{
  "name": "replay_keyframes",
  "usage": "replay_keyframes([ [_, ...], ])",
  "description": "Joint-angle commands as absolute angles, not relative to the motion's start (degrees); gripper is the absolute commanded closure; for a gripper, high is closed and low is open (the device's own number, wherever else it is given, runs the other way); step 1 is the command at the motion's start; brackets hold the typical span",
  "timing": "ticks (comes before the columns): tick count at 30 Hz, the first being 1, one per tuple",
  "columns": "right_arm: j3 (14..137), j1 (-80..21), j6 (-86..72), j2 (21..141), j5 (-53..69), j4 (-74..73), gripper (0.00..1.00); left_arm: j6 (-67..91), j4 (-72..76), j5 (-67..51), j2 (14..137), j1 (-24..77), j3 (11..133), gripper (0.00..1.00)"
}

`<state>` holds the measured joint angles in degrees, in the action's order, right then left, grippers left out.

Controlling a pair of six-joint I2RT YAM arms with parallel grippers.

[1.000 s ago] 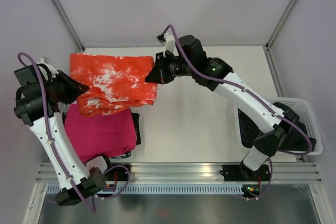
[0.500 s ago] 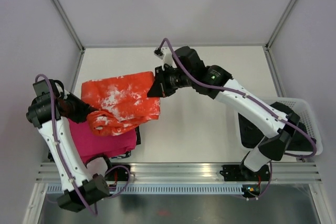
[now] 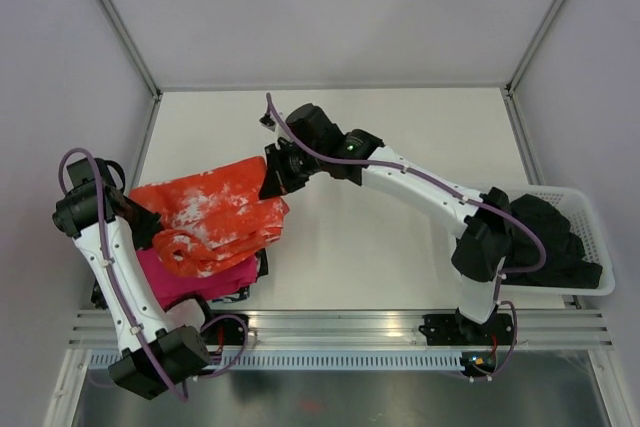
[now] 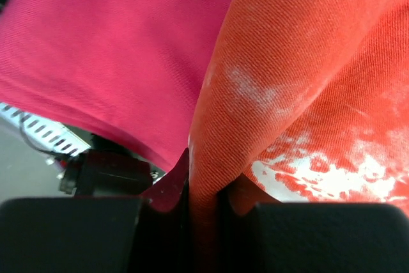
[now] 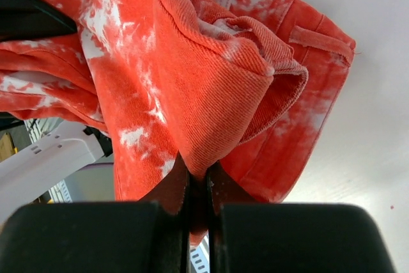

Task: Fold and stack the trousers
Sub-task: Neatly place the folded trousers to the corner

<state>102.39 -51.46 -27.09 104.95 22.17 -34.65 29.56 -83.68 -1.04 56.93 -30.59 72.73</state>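
Left claw (image 4: 203, 191) clamped on a fold of the trousers (image 3: 215, 217), which drape over a pink cloth (image 3: 172, 272) beside it; their long axis runs from this claw up-right to the right claw (image 3: 272, 179), pinched on their other end; basket (image 3: 590, 292) holding a dark garment (image 3: 545, 237) well right of it

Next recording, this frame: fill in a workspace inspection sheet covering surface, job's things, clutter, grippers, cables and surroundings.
Surface: white table, plain and matte.
Job's things: trousers roughly folded and bunched, held at both ends, lying partly over the pink cloth.
Clutter: folded pink cloth beneath the trousers; dark garment inside the white basket at the right.
Grippers: left gripper shut on the trousers; right gripper shut on a folded edge of them.
Cables: purple cables routed along both arms.
Surroundings: pale walls; metal rail at the near edge.
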Motion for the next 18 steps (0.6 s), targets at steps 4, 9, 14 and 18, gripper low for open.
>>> replay_keyframes([
  [4,106.2,-47.9,-21.6,109.2,18.5,-36.0,1.00,27.2,-74.9,24.5,61.1,-37.8,72.6,0.98],
  [9,105.3,-47.5,-23.6,112.2,24.9,-33.4,1.00,27.5,-66.9,27.1,66.1,-41.3,68.1,0.98],
  [14,103.3,-47.6,-24.8,111.9,25.4,-31.0,1.00,23.2,-60.1,31.9,74.3,-44.2,70.7,0.98],
  [18,103.4,-48.3,-24.1,111.6,26.1,-30.8,1.00,21.4,-58.7,35.9,78.4,-45.8,76.7,0.98],
])
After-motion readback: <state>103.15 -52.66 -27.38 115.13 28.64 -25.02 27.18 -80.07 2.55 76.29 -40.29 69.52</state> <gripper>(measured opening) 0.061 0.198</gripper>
